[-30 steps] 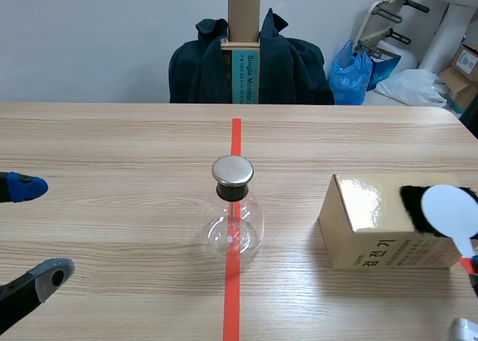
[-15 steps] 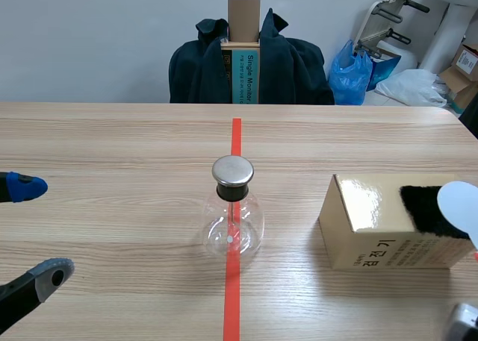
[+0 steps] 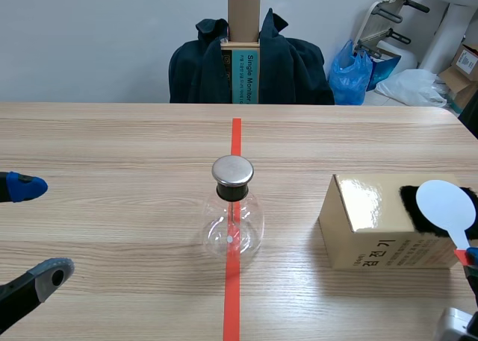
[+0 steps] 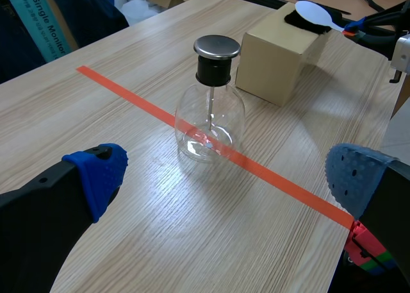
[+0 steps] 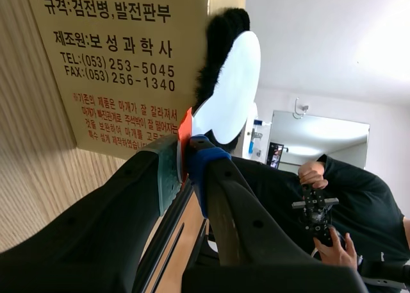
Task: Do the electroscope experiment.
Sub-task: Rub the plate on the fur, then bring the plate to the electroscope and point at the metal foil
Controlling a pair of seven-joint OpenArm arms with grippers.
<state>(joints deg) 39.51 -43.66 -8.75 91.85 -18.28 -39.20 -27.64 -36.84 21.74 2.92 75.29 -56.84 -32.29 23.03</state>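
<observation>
While your right gripper [image 5: 182,155] is clenching the white paddle [image 3: 446,204] at the fur pad [image 3: 412,204] atop the box [image 3: 366,233], at three o'clock from the mid-table electroscope [image 3: 233,214], be keeping its disc flat on the fur, your left gripper [image 3: 41,229] hanging spread at nine o'clock.

Bright, even indoor light — glare on the glossy box [image 3: 364,204], soft shadow beside the flask [image 3: 233,225]
</observation>
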